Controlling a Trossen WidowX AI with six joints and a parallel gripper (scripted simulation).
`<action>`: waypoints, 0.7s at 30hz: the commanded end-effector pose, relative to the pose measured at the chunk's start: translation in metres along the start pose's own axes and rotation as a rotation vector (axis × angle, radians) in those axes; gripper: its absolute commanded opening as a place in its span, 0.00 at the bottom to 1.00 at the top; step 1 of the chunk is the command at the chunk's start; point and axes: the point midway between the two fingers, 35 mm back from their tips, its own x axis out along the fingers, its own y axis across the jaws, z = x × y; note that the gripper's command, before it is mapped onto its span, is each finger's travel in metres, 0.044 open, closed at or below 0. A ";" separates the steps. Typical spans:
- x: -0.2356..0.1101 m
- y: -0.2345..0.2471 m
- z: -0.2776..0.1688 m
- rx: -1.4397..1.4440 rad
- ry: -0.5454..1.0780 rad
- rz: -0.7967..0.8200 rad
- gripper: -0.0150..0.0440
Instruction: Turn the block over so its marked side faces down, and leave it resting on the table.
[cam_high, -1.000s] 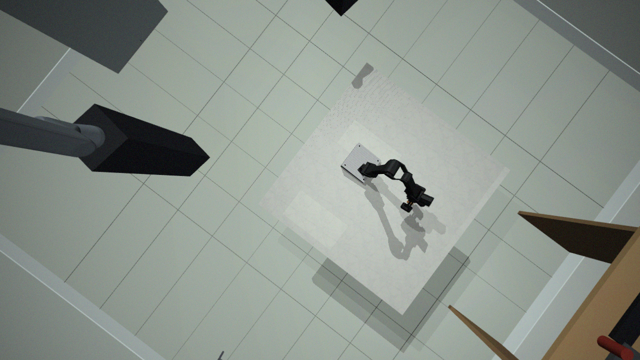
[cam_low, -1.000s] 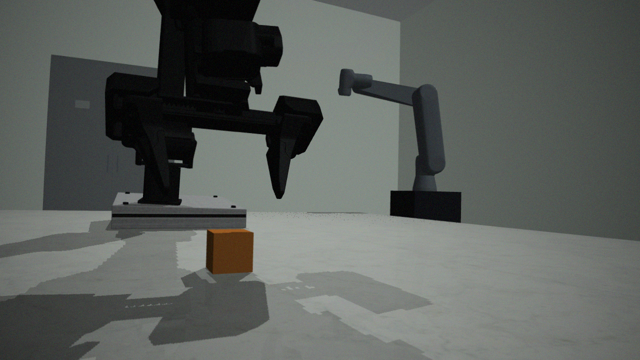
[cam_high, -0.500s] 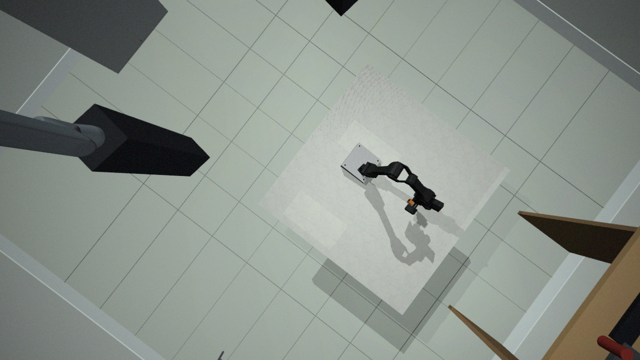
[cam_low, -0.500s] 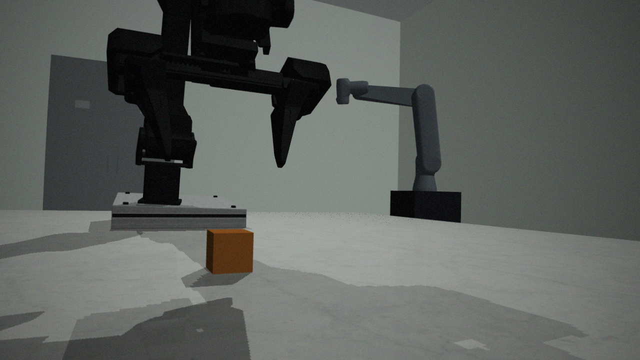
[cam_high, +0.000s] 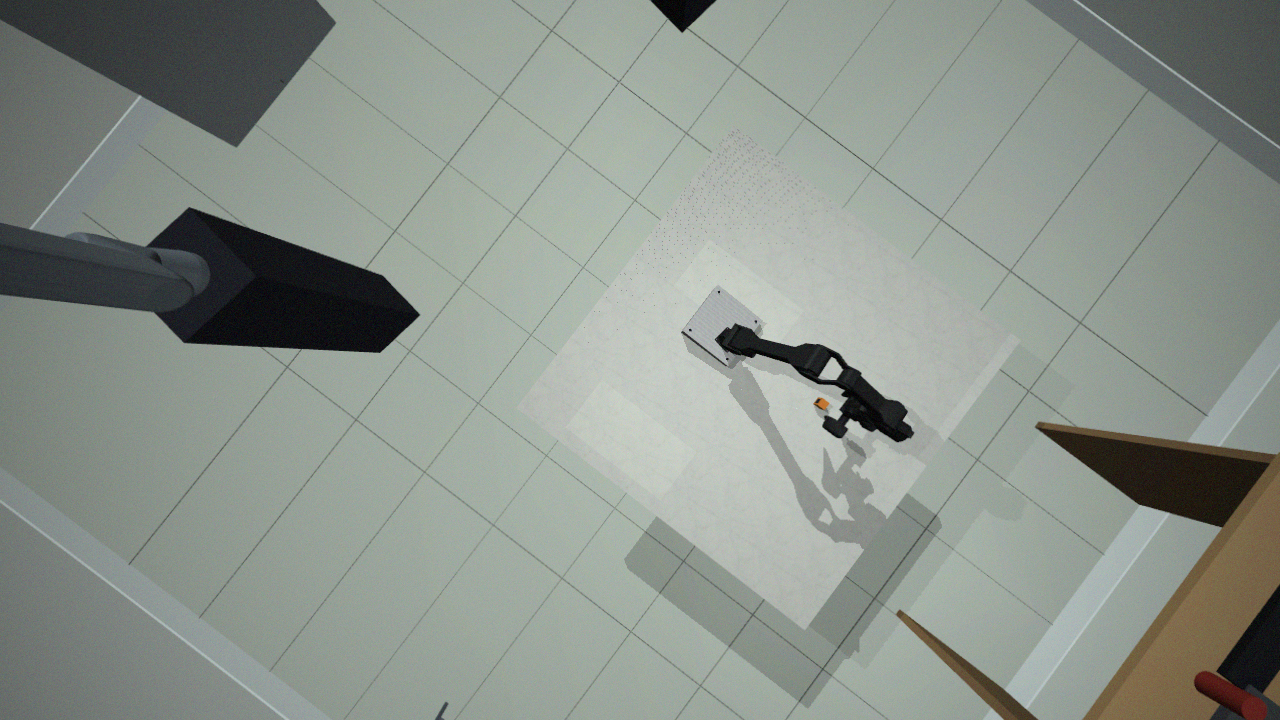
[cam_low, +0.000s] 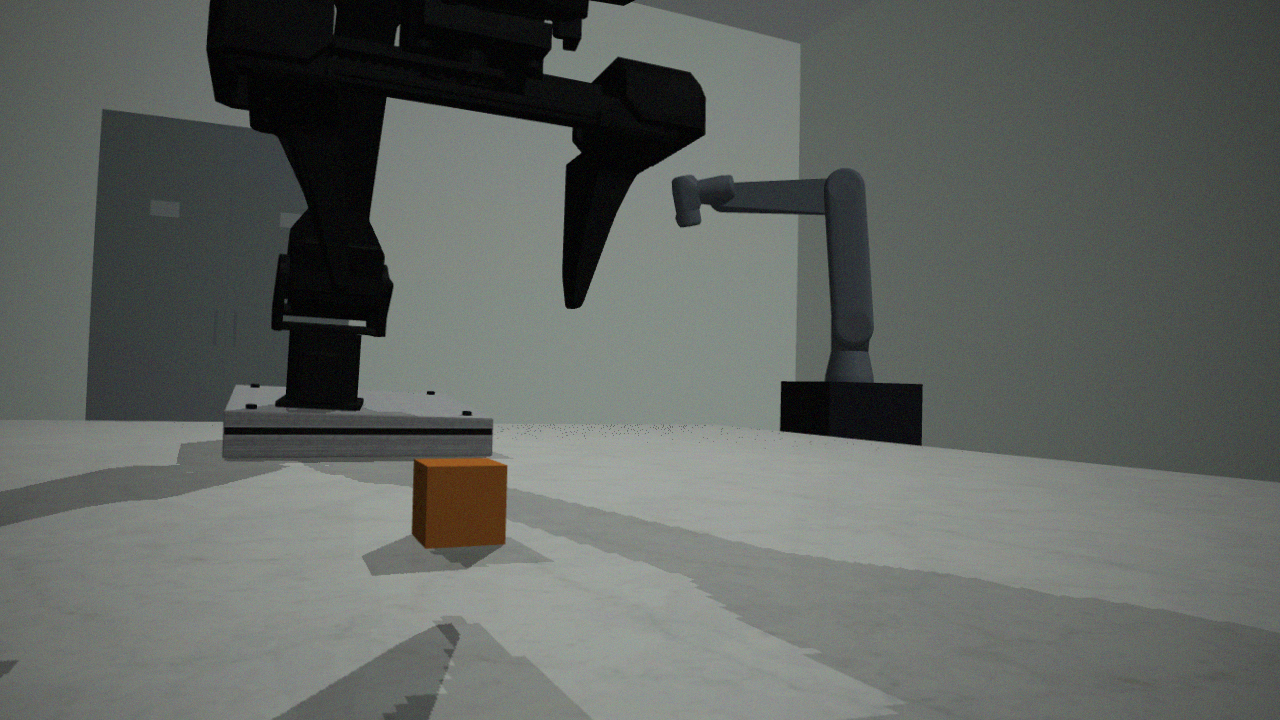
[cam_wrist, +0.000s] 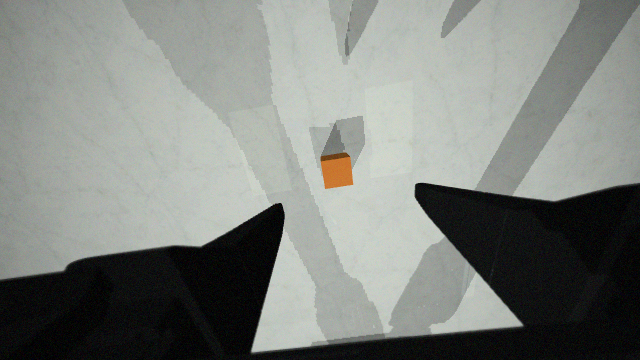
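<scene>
The orange block rests flat on the white table. In the wrist view its top face is plain orange and its far side is darker. No mark shows on the faces I see. My gripper is open wide and empty, and it hangs well above the block. The block lies a little ahead of the gap between the fingertips. In the exterior view one finger points down, high above and right of the block; the other finger is hard to make out against the arm.
My arm's base plate sits on the table just behind the block. A second grey arm on a black pedestal stands off the table. A wooden desk is at the room's edge.
</scene>
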 end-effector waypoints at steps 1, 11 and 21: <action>-0.002 0.000 0.001 -0.003 0.028 0.004 1.00; 0.033 0.000 0.000 -0.003 0.028 0.004 1.00; 0.048 0.000 0.000 -0.003 0.028 0.004 1.00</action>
